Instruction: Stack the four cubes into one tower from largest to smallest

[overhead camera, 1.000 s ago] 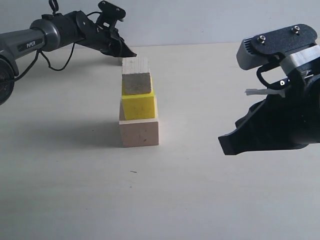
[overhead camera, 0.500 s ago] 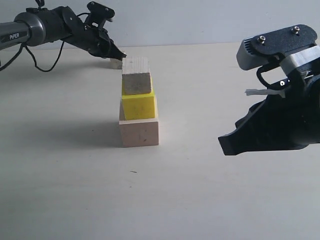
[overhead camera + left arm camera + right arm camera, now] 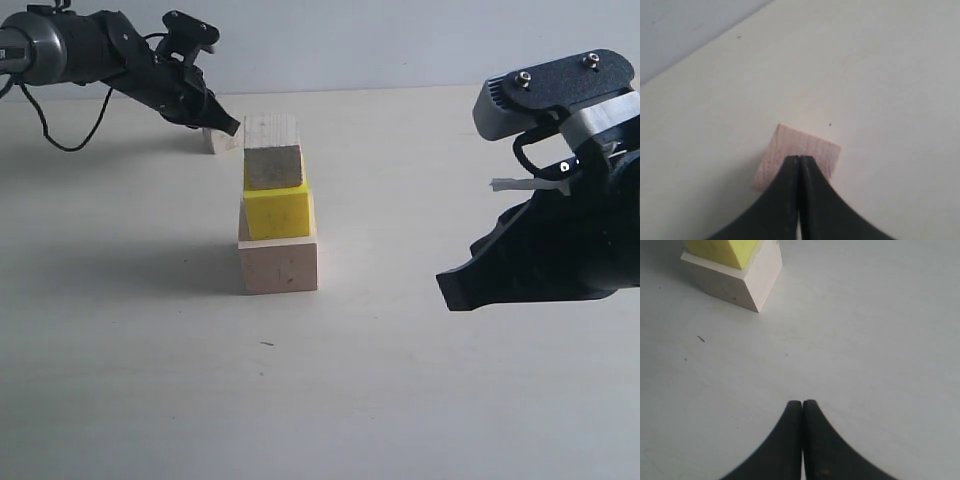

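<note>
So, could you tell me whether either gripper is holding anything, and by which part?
Neither. The left gripper is shut with its tips at the small cube, not around it; the right gripper is shut, empty.

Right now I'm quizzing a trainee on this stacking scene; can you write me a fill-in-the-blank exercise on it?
1. The tower holds ___ cubes so far.
2. Its middle cube is ___.
3. The left gripper points at a loose cube lying on the ___.
4. The right gripper is ___, holding nothing.
Missing: three; yellow; table; shut.
</note>
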You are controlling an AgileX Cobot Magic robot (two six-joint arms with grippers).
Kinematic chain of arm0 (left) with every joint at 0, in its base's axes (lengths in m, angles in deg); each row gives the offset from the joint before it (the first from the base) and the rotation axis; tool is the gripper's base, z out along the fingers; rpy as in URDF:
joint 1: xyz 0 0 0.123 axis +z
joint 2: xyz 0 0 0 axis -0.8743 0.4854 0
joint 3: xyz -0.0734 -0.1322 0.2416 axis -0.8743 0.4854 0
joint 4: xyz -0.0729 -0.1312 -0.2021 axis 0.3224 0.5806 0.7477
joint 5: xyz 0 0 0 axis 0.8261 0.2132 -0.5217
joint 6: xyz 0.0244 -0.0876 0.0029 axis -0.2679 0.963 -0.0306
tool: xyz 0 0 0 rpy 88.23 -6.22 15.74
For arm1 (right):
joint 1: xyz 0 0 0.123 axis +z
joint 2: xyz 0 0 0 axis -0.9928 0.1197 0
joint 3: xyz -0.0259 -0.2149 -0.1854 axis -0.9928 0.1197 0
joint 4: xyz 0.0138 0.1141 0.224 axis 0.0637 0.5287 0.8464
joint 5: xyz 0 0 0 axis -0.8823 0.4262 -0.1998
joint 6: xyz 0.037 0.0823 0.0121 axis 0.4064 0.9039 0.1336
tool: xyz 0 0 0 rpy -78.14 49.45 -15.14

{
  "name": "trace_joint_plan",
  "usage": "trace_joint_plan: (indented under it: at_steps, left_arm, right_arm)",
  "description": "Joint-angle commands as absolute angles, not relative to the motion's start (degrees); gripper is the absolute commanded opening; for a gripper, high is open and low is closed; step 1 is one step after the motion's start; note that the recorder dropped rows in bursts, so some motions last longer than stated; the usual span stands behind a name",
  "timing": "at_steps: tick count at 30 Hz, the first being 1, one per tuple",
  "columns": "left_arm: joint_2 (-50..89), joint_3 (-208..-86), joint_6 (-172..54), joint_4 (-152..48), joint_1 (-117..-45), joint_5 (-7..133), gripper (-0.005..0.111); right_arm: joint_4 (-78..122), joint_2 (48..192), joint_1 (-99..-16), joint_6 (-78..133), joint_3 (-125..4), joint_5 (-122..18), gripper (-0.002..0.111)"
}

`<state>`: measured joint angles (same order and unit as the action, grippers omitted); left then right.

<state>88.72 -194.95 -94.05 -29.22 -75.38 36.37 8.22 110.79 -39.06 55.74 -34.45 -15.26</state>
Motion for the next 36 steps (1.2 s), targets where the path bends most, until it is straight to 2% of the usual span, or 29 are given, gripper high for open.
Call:
trace_joint_plan:
  at_steps: [1,9,16,26,36]
  left_arm:
    - [85.1,-189.78,-94.24,-30.19,-75.26,37.88,0.0]
    - [79.03,-181.29,-94.24,-30.19,-74.98,42.3,0.0]
    - [78.37,-180.56,-94.24,-30.44,-74.83,43.87,0.0]
    - [79.41,-194.03,-92.34,-30.68,-73.96,35.09,0.0]
    - [91.66,-206.27,-90.39,-27.64,-74.28,31.16,0.0]
  right_arm:
    - [8.44,110.34,-39.1,55.34,-34.2,-15.3,0.0]
    - [9.18,110.34,-39.1,55.34,-34.2,-15.04,0.0]
    - [9.55,110.34,-39.1,54.65,-34.2,-14.91,0.0]
    - [9.79,110.34,-39.1,54.37,-34.2,-15.56,0.0]
    - [9.81,110.34,-39.1,54.19,-34.2,-15.56,0.0]
